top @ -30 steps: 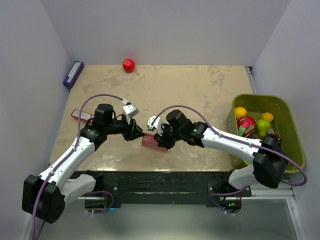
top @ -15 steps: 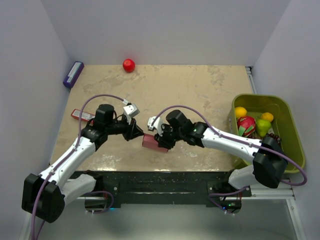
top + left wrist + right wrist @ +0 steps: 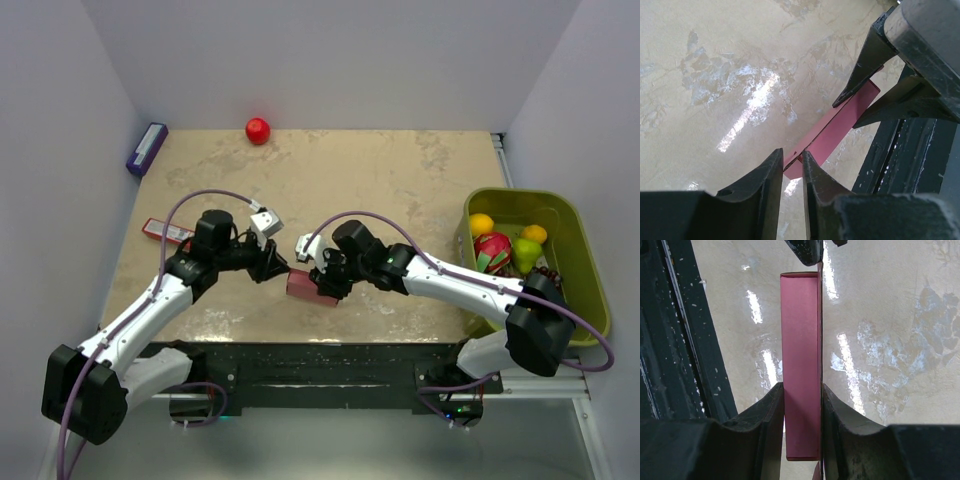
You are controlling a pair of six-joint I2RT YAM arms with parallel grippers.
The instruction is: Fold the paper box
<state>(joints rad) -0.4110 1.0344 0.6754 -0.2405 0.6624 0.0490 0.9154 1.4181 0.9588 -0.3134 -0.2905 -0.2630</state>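
**Box held in the right hand at the counter's front edge**

The box (image 3: 306,287) is low over the counter (image 3: 400,180), close to its front edge and between the two arms. Whether it rests on the surface cannot be told. The right hand (image 3: 328,280) is clamped across the narrow body, with one finger flat on each long face. The left hand's fingers are parted at the box's left end, and pink shows in the gap between them only near the tips.

The step looks like closing an end flap. To do it well, the right hand should only brace, because a harder squeeze would likely bow the thin walls. The left hand should swing the flap about its crease rather than pull. A pull could tear the card or slide it out of a pinch.

The dark rail (image 3: 350,360) lies just beside the box on the near side, so there is little room that way. Open counter stretches back toward the ball (image 3: 258,130). The red bar (image 3: 165,231) and the bin (image 3: 520,196) are well apart to either side.
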